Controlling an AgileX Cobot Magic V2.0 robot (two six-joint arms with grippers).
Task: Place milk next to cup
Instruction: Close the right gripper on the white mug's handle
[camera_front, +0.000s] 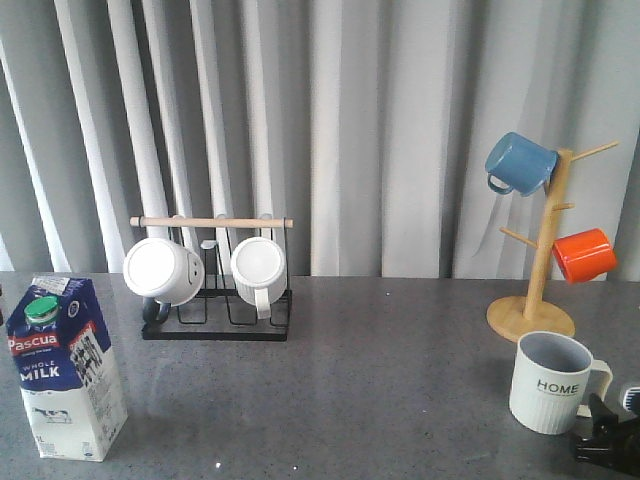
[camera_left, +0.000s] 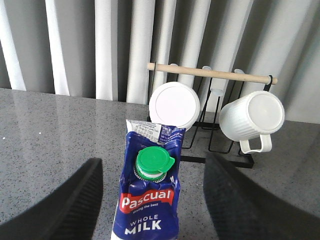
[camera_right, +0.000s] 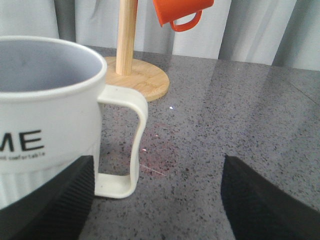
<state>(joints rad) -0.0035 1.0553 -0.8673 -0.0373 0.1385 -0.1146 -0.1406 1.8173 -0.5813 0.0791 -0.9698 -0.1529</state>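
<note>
The milk (camera_front: 65, 368) stands upright at the near left of the desk (camera_front: 350, 380), its long axis vertical, the gable ridge on top and the green cap (camera_front: 42, 310) on the sloped face turned toward the front camera. The red "Pascual" label and the "WHOLE MILK" lettering face the same way, with a small cow picture lower on the white part of the blue-and-white carton.

The left tool (camera_left: 150, 200) is spread wide, one dark finger (camera_left: 65, 205) on each side of the carton (in the left wrist view there is a clear gap on both sides, so nothing is gripped).

Behind the carton, further back on the desk, a black wire rack (camera_front: 215, 300) with a wooden rod (camera_front: 210, 222) carries two plain white mugs (camera_front: 163, 271) lying on their sides.

The cup (camera_front: 550, 384) sits upright at the near right, well apart from the carton, with bare desk between them. It is ribbed and cream-white with a grey inside, "HOME" facing forward and its squarish handle (camera_front: 598, 378) pointing right. The right tool (camera_right: 155, 200) is also released, its fingers apart just beside the handle and not touching it.

Behind the cup stands a wooden mug tree (camera_front: 535, 290) holding a blue mug (camera_front: 520, 163) and an orange mug (camera_front: 584, 254).
</note>
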